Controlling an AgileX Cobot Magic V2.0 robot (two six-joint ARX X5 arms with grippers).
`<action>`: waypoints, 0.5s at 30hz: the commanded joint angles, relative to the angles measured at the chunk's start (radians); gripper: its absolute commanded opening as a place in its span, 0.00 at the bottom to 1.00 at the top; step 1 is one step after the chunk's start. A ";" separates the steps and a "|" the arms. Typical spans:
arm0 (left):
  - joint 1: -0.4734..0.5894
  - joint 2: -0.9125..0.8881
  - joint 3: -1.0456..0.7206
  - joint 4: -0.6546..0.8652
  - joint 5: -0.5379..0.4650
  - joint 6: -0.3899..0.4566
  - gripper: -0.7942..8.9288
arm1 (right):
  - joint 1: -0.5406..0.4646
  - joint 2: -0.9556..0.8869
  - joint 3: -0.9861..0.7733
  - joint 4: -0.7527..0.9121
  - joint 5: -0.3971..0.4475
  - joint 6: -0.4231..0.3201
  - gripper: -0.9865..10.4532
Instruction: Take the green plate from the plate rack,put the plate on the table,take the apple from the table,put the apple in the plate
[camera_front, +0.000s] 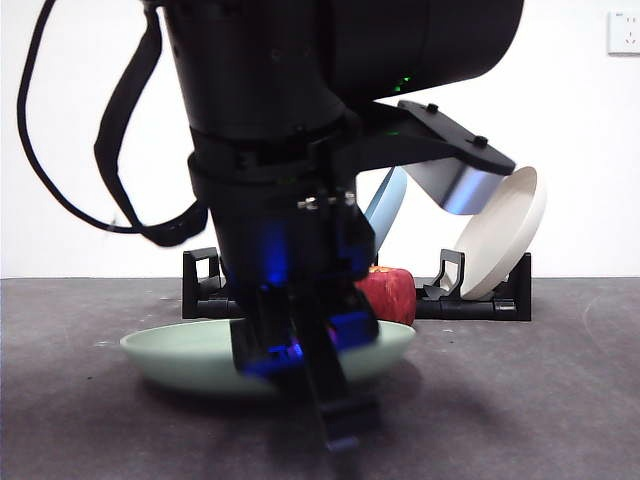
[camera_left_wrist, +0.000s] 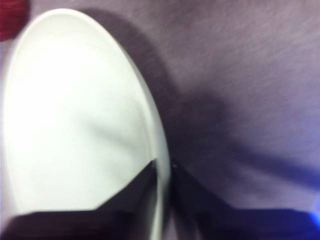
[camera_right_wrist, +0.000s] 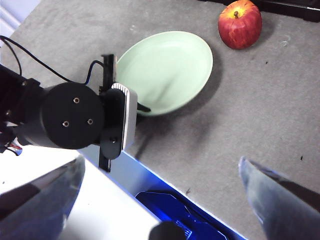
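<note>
A: Where's the green plate (camera_front: 190, 355) right now?

B: Tilted on the table (camera_front: 560, 390), near its front edge, well out from the plate rack (camera_front: 480, 300) at the back. The left gripper (camera_front: 320, 385) has its jaws closed on the plate's near rim; the left wrist view shows one jaw inside the rim and one outside.

A: So the step is letting go?

B: I'd say so. The plate's near rim is still a little raised, so the jaws should ease it down and open just enough to free the rim, then lift straight up, so nothing drags or tips the plate.

A: And the apple (camera_right_wrist: 240, 24)?

B: It's on the table between plate and rack, just beside the plate's far rim, not touching as far as I can tell. The right gripper (camera_right_wrist: 160, 200) hangs high with its jaws spread wide and empty.

A: What does the front view add?

B: The rack's other plates, a white plate (camera_front: 505, 235) and a blue plate (camera_front: 388, 205) leaning in their slots. The apple is half hidden there behind the arm; the right wrist view shows it whole, with clear ground around it.
</note>
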 joint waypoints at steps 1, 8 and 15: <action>-0.005 0.014 -0.010 -0.005 0.037 -0.022 0.29 | 0.002 0.000 0.002 0.005 -0.002 0.000 0.69; -0.005 0.007 -0.002 -0.024 0.044 -0.022 0.34 | 0.002 0.000 0.002 0.005 -0.002 0.003 0.69; -0.005 -0.060 0.061 -0.147 0.044 -0.072 0.52 | 0.002 0.000 0.002 0.005 -0.002 0.003 0.69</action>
